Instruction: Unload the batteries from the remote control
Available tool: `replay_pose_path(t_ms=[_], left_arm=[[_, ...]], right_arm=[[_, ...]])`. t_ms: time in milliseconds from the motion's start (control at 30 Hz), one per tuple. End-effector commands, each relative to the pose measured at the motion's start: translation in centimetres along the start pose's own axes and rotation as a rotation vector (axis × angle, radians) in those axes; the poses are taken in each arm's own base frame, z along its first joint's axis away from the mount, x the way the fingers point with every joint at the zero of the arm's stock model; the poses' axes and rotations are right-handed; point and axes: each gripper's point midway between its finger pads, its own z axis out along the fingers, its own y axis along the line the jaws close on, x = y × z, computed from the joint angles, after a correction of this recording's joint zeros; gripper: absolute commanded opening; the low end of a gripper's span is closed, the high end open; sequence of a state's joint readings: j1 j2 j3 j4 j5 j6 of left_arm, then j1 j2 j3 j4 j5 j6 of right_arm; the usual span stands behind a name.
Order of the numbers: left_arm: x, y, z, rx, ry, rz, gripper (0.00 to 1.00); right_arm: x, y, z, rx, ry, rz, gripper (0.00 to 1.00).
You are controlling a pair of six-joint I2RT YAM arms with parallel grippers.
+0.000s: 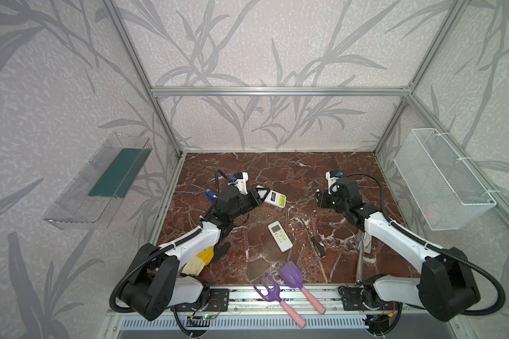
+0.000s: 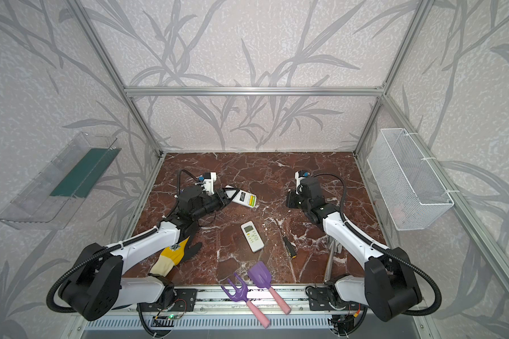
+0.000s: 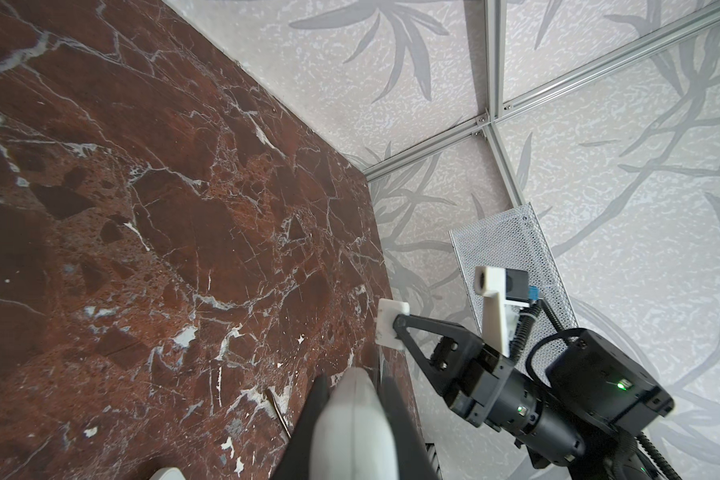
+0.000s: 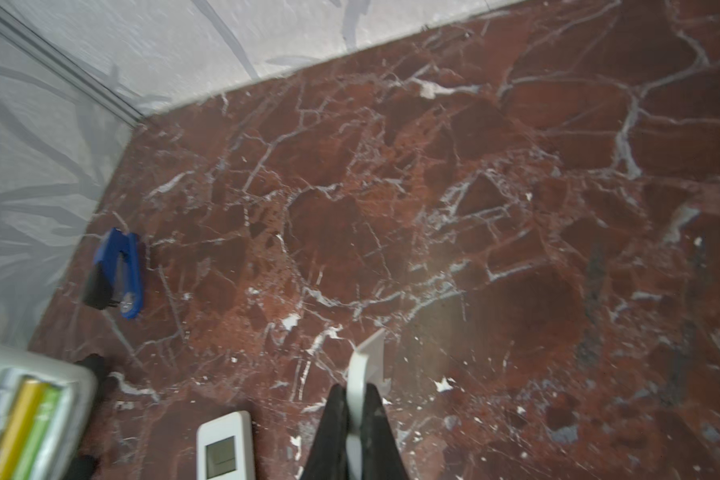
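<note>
A: Located the batteries?
B: Found two showing, side by side in the open bay of the remote, right at its free end. Saw the other end clamped in the left gripper, with the bay turned upward.
A: And checked the right gripper?
B: Saw it pinched tight on a small white cover, so not free for picking. Placed it to the right of the batteries, across a stretch of bare table, facing the remote's free end. Judged it the only arm available to reach them.
A: Read the long axis?
B: Took it to run across the remote's width, parallel to that end edge, so broadside to an approach from the right. Could not be sure at this size.
A: Looked at the room around?
B: Found open marble between the arms and toward the back wall for setting the cover down. Noted a second remote and a screwdriver nearer the front, well apart from the held one.
</note>
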State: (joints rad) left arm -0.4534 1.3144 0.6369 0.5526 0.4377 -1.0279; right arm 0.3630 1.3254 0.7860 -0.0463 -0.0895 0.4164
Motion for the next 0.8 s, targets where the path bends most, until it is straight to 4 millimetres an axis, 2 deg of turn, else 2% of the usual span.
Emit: replay_pose_path(t_ms=[0,167,333,567,700,767], left_arm=[[-0.1,-0.3,-0.2,0.017,-0.003,0.022,0.00],[0.0,-0.2,-0.3,0.006,0.003,0.026,0.00],[0.0,-0.1,-0.2,0.003,0.007,0.026,0.00],[0.1,-0.2,-0.4,-0.004,0.010,0.035,0.00],[0.0,-0.2,-0.7,-0.011,0.007,0.046,0.00],[0.0,-0.3,-0.7,-0.013,0.007,0.052,0.00]], right_arm=[[3.0,-3.9,1.5,0.153,0.076,-0.014,0.01],[4.4,-5.0,3.7,0.139,0.108,0.032,0.01],[4.5,-4.7,5.6,0.056,0.112,0.087,0.03],[4.7,-6.4,7.1,0.013,0.139,0.192,0.05],[4.8,-7.7,7.3,-0.029,0.117,0.276,0.11],[4.8,-8.2,7.4,-0.049,0.113,0.306,0.19]])
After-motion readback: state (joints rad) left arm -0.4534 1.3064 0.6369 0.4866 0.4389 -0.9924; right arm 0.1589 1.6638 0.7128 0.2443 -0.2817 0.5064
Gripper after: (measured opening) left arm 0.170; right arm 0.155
